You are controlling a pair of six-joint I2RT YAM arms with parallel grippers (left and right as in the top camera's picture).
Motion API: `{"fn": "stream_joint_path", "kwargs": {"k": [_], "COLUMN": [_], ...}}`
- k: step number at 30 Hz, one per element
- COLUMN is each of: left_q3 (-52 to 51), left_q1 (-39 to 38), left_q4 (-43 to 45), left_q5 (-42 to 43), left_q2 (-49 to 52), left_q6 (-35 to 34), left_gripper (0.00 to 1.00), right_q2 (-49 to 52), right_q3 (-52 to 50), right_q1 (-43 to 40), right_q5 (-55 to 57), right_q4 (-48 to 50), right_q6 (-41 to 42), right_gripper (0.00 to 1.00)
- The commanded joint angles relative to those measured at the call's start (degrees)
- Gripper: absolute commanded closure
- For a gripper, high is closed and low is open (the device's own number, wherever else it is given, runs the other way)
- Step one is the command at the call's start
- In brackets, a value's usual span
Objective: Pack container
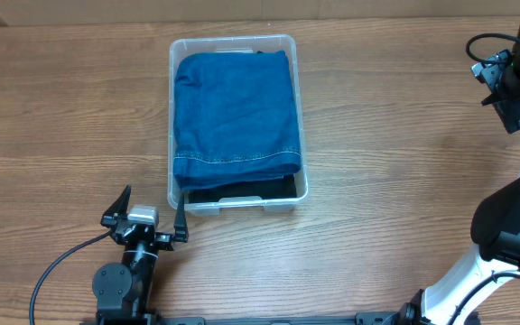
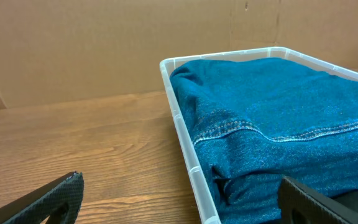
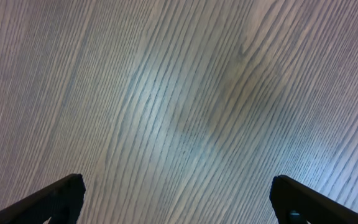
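Folded jeans (image 1: 233, 108) fill the container (image 1: 301, 135) (job looks done), so left gripper (image 1: 150, 211) and right gripper (image 3: 176, 186) sit clear, fingers spread, holding nothing.

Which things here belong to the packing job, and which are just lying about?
Job: clear rectangular plastic container; folded blue denim garment inside it; dark item beneath the denim, unidentifiable.
Just there: brown wood-grain table; plain brown board behind it.

Robot lab bench, wood-grain table (image 1: 70, 99) w/ cabled arm (image 1: 511, 236), brown board backdrop (image 2: 104, 43)
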Motion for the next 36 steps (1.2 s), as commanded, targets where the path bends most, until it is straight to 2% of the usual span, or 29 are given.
{"fn": "stream_joint_path", "kwargs": {"k": [1, 25, 36], "left_q3": [-0.3, -0.3, -0.3], "left_q1": [0.4, 0.4, 0.4], "left_q4": [-0.1, -0.1, -0.1], "left_q5": [0.0, 0.0, 0.0], "left_q2": [-0.7, -0.7, -0.7], "left_q6": [1.5, 1.5, 1.5], "left_gripper": [0.0, 0.0, 0.0], "right_q2": [0.0, 0.0, -8.1], "right_q3": [0.0, 0.0, 0.0], "right_q1": [0.0, 0.0, 3.0], "right_q5": [0.4, 0.4, 0.9], "right_q4": [0.2, 0.2, 0.0], "right_q6": [0.2, 0.2, 0.2], "right_gripper": [0.0, 0.0, 0.0]}}
